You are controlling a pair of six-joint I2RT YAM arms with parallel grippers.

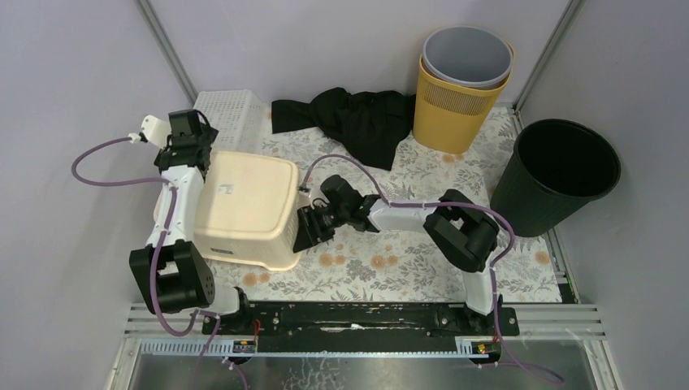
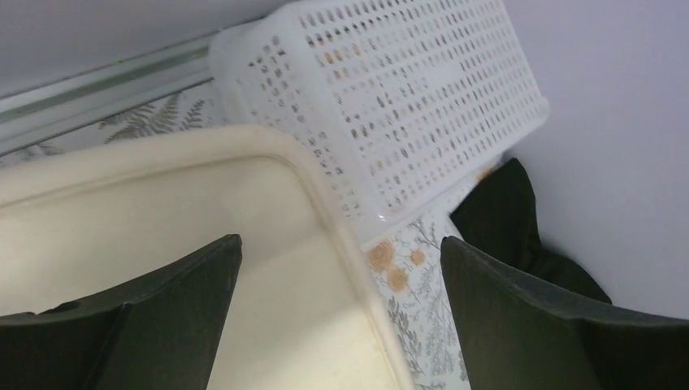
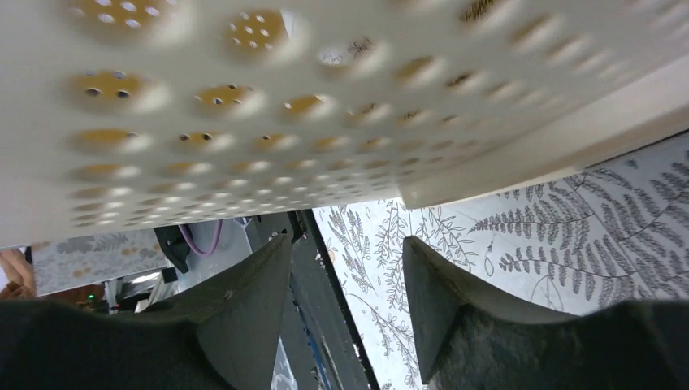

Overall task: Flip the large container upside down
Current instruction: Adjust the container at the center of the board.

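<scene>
Container (image 1: pixel 248 207) in cream, left edge hidden behind left arm (image 1: pixel 173 211).

We see the large cream container (image 1: pixel 244 203), its sides perforated, sitting base-up on the left half of the floral worktop (image 1: pixel 390 268).

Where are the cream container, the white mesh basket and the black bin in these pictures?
cream container (image 1: pixel 244 203): top external view, on its broad upward-facing face.
white mesh basket (image 2: pixel 422 106): left wrist view, on its perforated side.
black bin (image 1: pixel 520 203): top external view, on its outer wall.
</scene>
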